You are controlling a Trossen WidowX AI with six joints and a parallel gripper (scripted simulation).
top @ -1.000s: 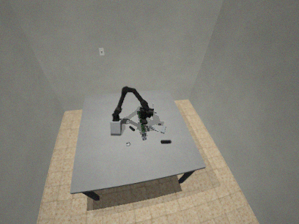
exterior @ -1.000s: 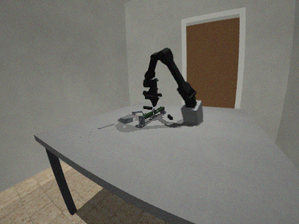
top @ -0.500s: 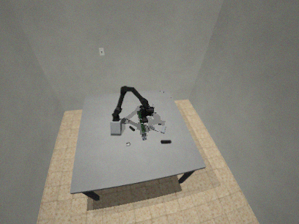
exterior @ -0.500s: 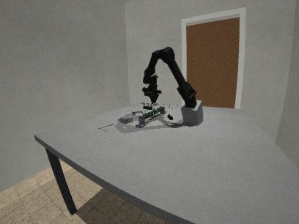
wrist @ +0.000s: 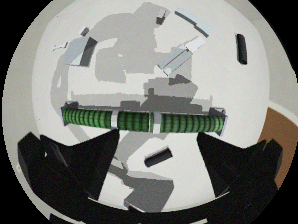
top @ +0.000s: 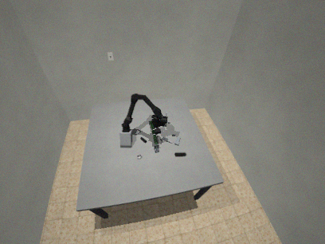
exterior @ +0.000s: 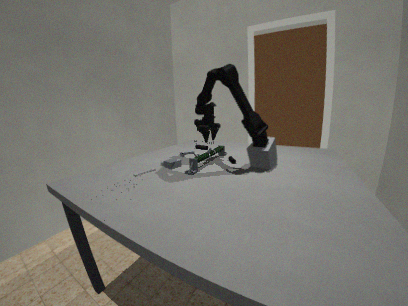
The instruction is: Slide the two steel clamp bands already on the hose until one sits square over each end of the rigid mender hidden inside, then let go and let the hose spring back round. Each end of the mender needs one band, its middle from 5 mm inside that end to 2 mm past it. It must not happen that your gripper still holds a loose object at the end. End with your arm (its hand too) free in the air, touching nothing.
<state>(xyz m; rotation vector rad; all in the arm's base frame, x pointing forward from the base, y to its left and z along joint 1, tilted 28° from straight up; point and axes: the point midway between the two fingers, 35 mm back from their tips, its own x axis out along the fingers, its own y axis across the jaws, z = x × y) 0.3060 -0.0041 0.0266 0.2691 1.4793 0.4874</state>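
Observation:
A green ribbed hose (wrist: 140,121) (top: 153,136) (exterior: 210,153) lies across fixtures on the grey table (top: 119,179) (exterior: 300,215). In the wrist view it runs left to right just beyond my fingers. Two steel clamp bands sit on it near its middle, one to the left (wrist: 117,120) and one to the right (wrist: 158,123). The mender inside is hidden. My gripper (wrist: 160,135) (exterior: 209,137) (top: 158,128) is open wide and empty. It hangs a little above the middle of the hose, with its fingers spread along the hose's length and no contact.
The arm's grey base block (top: 126,139) (exterior: 262,152) stands beside the hose. Small dark pieces (top: 180,154) (wrist: 158,157) (wrist: 242,48) and a small ring (top: 139,156) lie around it. Grey flat parts (wrist: 180,59) (exterior: 171,162) lie beyond the hose.

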